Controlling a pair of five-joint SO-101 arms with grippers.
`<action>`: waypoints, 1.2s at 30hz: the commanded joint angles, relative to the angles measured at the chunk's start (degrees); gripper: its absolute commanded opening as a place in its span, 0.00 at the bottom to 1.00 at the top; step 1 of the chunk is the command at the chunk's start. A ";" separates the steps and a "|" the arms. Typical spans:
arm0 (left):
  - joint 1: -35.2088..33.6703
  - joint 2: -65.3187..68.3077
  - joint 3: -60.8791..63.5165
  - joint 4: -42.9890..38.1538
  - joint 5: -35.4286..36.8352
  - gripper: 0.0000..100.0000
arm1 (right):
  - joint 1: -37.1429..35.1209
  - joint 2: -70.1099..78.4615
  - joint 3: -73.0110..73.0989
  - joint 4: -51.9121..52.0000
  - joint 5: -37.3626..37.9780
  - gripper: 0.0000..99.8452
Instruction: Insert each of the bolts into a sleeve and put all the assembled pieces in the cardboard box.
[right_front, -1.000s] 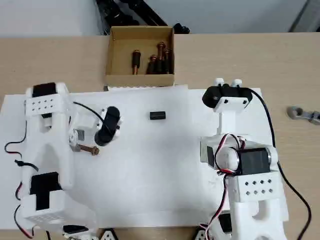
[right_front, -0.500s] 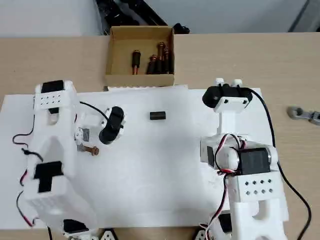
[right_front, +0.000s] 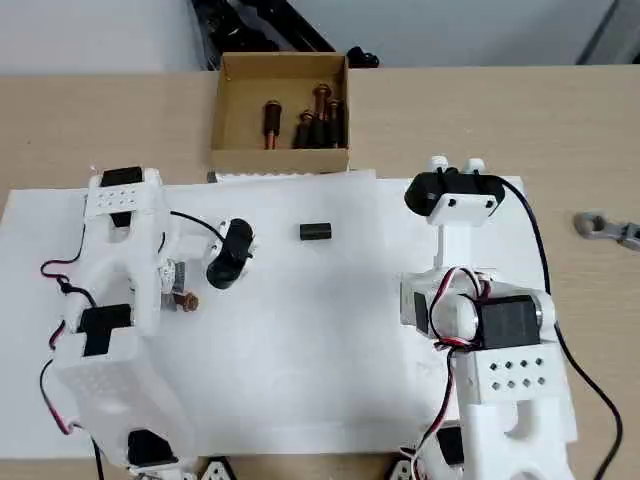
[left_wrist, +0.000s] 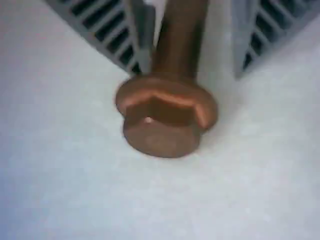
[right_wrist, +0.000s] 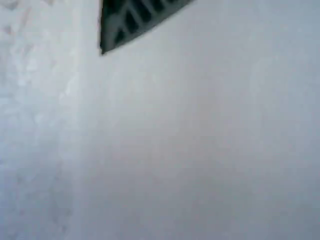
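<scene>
The left arm has moved toward 3 o'clock. The left gripper (left_wrist: 190, 67) now has its fingers apart around the shank of the copper bolt (left_wrist: 165, 120), which lies flat on the white sheet (right_front: 330, 350). It is not clamped yet, so I judge the grasp is next. From the bolt, the black sleeve (right_front: 315, 231) lies at 2 o'clock across bare sheet. The cardboard box (right_front: 225, 150) sits past the sheet's edge at 12 o'clock.

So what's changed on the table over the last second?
The left arm shifted toward the middle of the table, over the bolt, which lies where it was; its fingers sit on either side of the shank. The right arm, the black sleeve and the cardboard box stayed put.
</scene>
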 joint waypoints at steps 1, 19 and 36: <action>1.67 1.23 -0.22 -0.79 1.41 0.03 | 0.57 -0.92 -0.18 -0.40 -0.44 0.23; -0.70 -19.96 -0.57 7.47 1.93 0.00 | 0.31 -0.75 -0.26 -0.75 -0.62 0.23; -0.88 -60.92 8.92 7.12 43.87 0.00 | -2.77 29.85 -18.37 -11.03 -8.97 0.23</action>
